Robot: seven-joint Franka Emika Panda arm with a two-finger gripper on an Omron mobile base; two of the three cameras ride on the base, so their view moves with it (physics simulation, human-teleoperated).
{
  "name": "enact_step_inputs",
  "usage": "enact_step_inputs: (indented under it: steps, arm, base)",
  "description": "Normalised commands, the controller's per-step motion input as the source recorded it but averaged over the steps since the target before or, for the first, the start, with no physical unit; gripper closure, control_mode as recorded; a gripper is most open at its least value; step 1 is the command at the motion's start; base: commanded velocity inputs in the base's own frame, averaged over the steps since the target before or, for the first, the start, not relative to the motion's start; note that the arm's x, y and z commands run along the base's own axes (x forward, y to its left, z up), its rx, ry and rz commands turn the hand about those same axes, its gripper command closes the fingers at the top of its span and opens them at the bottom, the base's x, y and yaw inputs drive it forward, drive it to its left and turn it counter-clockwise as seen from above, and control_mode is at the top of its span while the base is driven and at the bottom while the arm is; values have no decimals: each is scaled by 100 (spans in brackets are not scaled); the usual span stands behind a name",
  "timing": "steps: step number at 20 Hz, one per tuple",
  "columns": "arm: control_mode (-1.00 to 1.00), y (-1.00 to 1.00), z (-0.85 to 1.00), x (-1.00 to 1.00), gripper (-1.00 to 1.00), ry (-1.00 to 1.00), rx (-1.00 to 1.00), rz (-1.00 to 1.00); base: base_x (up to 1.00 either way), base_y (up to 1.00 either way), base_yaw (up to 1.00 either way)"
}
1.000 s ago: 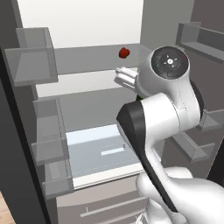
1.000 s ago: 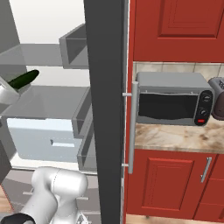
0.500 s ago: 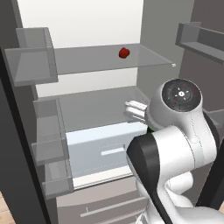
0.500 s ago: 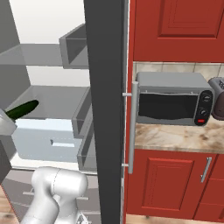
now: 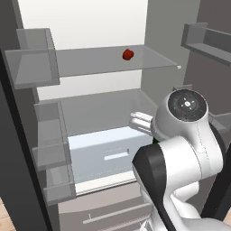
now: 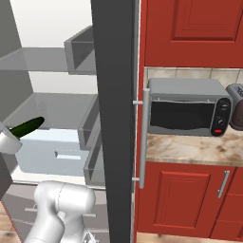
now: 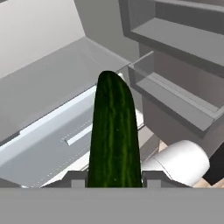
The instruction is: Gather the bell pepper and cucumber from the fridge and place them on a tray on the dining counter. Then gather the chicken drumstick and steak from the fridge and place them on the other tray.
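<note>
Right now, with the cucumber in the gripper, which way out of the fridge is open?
Open: above the pale drawer, between the left door bins and right door bins. Tight: the arm's elbow fills the right side. The bell pepper sits on the upper glass shelf, well clear of the cucumber.

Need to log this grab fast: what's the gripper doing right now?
Gripper: closed on the cucumber, which sticks out from between its fingers.

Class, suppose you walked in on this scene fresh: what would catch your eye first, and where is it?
First, the dark green cucumber held in the tool, standing tall in the middle of the hand view in front of the open fridge. Next, the small red bell pepper alone on the upper glass shelf. To the right of the fridge, a grey microwave sits on a counter between red cabinets.
</note>
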Motion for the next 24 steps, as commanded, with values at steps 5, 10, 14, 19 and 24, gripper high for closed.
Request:
enact_step_inputs:
  steps: [5, 10, 14, 19, 24]
  arm:
    - [100, 0, -11, -9, 100, 3, 0, 0]
    - [100, 0, 0, 0, 100, 0, 0, 0]
    - [100, 0, 0, 0, 100, 0, 0, 0]
    - [100, 0, 0, 0, 100, 0, 0, 0]
    - [100, 0, 0, 0, 100, 0, 0, 0]
  base:
    - [-21, 0, -1]
    - [-77, 0, -9]
    - [-75, 8, -15]
    - [-62, 29, -23]
    - [-49, 50, -30]
